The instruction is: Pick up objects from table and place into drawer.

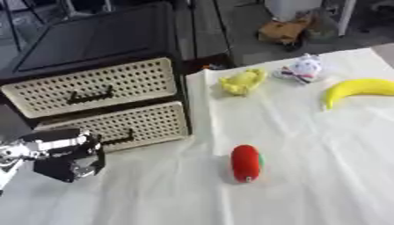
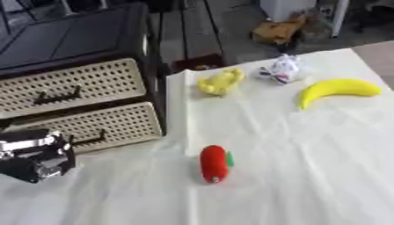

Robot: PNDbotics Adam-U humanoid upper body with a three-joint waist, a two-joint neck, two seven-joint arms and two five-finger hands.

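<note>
While both drawers (image 1: 100, 85) are shut, left hand (image 1: 65, 156) is seen near table's (image 1: 308, 176) left edge, grip state can't be told; red toy (image 1: 246, 163) lies mid-table

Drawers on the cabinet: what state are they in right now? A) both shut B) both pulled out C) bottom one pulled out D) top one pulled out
A: the top drawer and the bottom drawer both sit flush with the cabinet front, and no inside shows. The left hand is low in front of the bottom drawer, and the red toy lies on the cloth.
</note>
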